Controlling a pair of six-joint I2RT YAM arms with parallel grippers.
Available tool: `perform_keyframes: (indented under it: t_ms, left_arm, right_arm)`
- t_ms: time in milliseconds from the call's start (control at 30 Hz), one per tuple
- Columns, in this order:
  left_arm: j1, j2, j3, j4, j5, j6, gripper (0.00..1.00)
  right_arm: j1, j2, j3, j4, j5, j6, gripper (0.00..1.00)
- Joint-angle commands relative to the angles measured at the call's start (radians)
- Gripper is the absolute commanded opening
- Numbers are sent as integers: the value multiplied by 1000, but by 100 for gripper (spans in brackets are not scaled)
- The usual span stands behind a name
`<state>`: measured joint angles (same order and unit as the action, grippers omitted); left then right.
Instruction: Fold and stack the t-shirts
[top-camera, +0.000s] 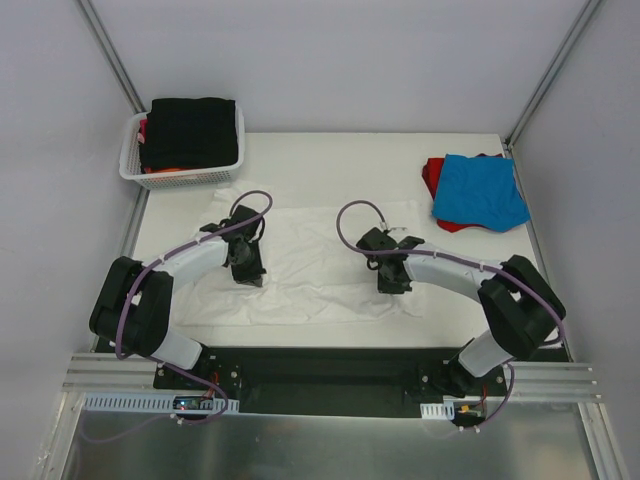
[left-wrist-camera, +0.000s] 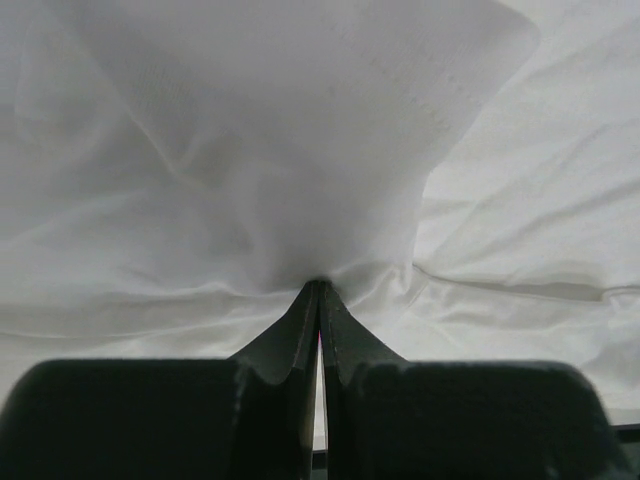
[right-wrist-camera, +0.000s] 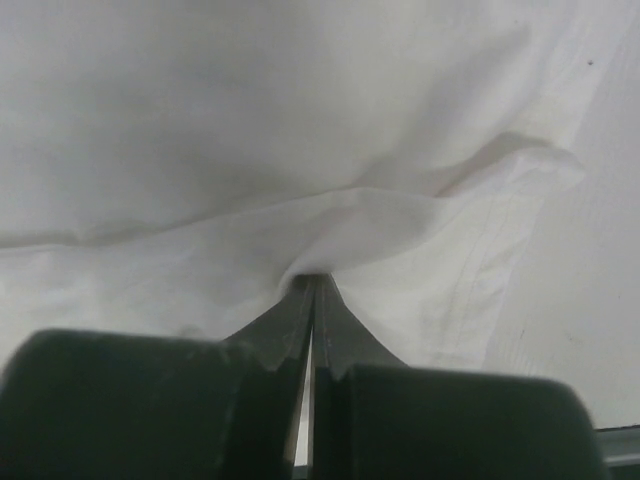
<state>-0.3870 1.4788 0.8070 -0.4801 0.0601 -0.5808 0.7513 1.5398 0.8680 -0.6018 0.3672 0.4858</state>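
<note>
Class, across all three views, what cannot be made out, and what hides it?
1. Top view: whatever lies lower in the basket, covered by the black t-shirt.
2. Top view: most of the red t-shirt, under the blue t-shirt.
3. Top view: outline of the white t-shirt, pale against the pale table.
4. Wrist views: how many cloth layers the left pincer and right pincer grip; bunched folds hide that.

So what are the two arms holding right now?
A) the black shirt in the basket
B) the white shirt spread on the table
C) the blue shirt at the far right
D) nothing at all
B: the wrist views show the left gripper and right gripper each pinched shut on the white t-shirt.
</note>
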Motion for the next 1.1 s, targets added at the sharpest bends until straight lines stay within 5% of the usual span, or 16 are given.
perform_keyframes:
  t_ms: [0, 567, 1067]
  left_arm:
    - [-13, -9, -23, 35, -55, -4, 0]
    - [-19, 0, -94, 84, -6, 4, 0]
    - [-21, 11, -89, 87, 12, 19, 0]
  right_arm:
    - [43, 63, 34, 10, 50, 46, 1]
    - [101, -72, -188, -56, -42, 293, 1]
    - [272, -260, -208, -401, 7, 639, 1]
